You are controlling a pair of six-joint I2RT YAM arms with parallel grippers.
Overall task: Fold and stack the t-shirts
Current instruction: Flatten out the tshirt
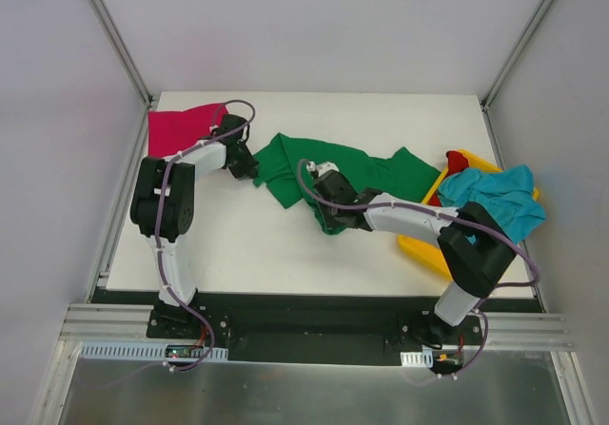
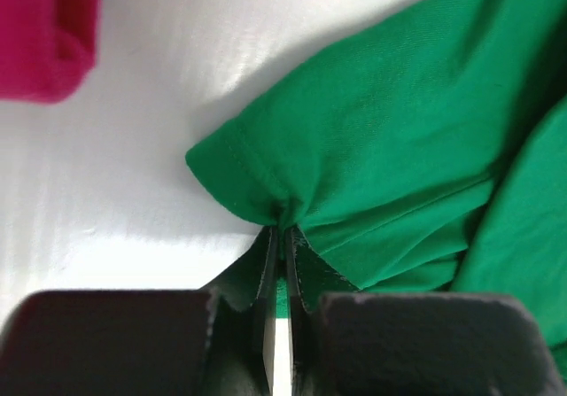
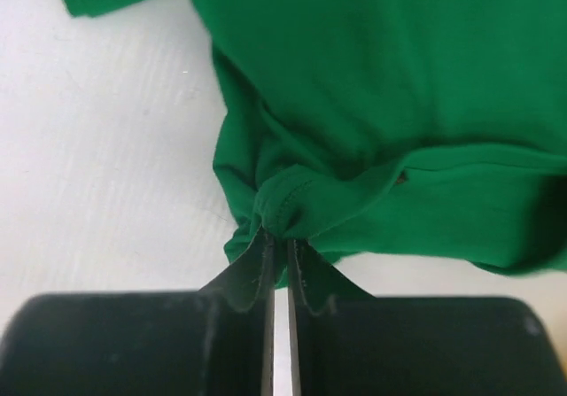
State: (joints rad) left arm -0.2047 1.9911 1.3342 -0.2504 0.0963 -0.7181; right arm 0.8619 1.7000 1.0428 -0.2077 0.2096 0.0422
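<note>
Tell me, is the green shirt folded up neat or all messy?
Not folded. The green t-shirt lies rumpled and stretched out, and both arms' jaws are shut on bunched-up bits of its edge.

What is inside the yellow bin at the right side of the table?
A teal-blue t-shirt lies heaped over the yellow bin, spilling past its rim, with a bit of red cloth showing at the far end. Anything beneath them is covered.

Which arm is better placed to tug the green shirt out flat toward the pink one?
Left. The left jaws are shut on the green shirt at its corner nearest the pink shirt; the right jaws pinch a hem farther off.
</note>
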